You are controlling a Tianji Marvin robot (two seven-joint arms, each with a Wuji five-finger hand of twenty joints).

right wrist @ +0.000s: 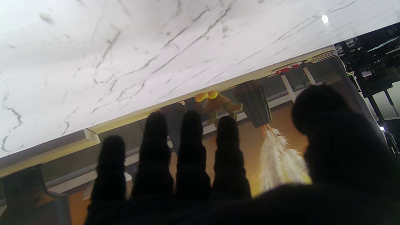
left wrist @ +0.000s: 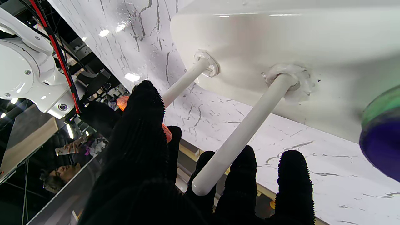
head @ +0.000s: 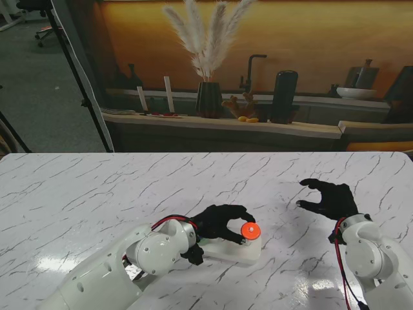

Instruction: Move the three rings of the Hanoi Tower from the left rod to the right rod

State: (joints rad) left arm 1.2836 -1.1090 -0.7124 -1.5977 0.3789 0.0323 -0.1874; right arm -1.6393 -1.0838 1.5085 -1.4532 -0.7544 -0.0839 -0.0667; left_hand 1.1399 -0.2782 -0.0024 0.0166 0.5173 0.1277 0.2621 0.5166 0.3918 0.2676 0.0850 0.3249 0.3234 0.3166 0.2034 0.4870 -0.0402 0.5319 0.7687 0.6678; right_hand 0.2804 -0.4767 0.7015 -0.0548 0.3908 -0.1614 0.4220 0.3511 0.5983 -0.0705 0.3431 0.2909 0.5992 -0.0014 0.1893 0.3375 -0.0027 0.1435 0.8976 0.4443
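My left hand [head: 219, 223], in a black glove, hovers over the white Hanoi base [head: 227, 254] and pinches a small orange ring [head: 250, 230] between thumb and fingers. In the left wrist view the orange ring [left wrist: 122, 102] sits at the tip of the far white rod [left wrist: 186, 82], half hidden by my thumb [left wrist: 147, 125]; I cannot tell whether the rod passes through it. The bare middle rod [left wrist: 243, 134] runs between my fingers. A green ring [left wrist: 382, 103] and a blue ring [left wrist: 382, 147] show blurred at the frame edge. My right hand [head: 329, 199] hangs open over the table, holding nothing.
The white marble table [head: 97, 194] spreads around the base. Behind its far edge runs a counter with a dark vase of pampas grass [head: 208, 97], a black cylinder [head: 284, 95] and a bowl [head: 356, 92]. A tripod leg [head: 80, 81] stands at the far left.
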